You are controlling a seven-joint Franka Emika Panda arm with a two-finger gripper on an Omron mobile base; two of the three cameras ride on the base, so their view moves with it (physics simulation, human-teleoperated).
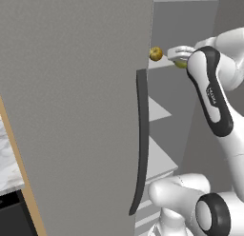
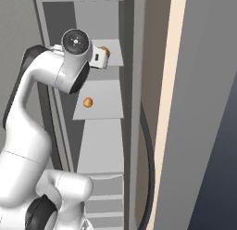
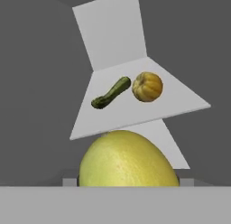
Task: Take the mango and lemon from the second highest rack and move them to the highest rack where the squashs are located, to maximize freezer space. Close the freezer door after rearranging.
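My gripper [image 1: 180, 55] is shut on the yellow-green lemon [image 3: 128, 159], which bulks large at the bottom of the hand view. It holds the lemon [image 1: 181, 64] at the front of the highest rack [image 3: 176, 103]. On that rack lie a round olive-yellow squash [image 3: 147, 86] and a long green squash [image 3: 110, 93]; the round squash [image 1: 155, 53] sits just beyond the hand. The orange mango [image 2: 87, 102] rests on the second highest rack [image 2: 106, 111], below the gripper [image 2: 99, 58]. The freezer door [image 1: 71, 111] stands open at the left.
The door's long dark handle [image 1: 141, 140] runs down its edge, close to the arm's left. More pale shelves [image 2: 104, 150] stack below the mango's rack. A marble counter [image 1: 7, 159] lies far left. A tall cabinet side [image 2: 199, 108] closes off the right.
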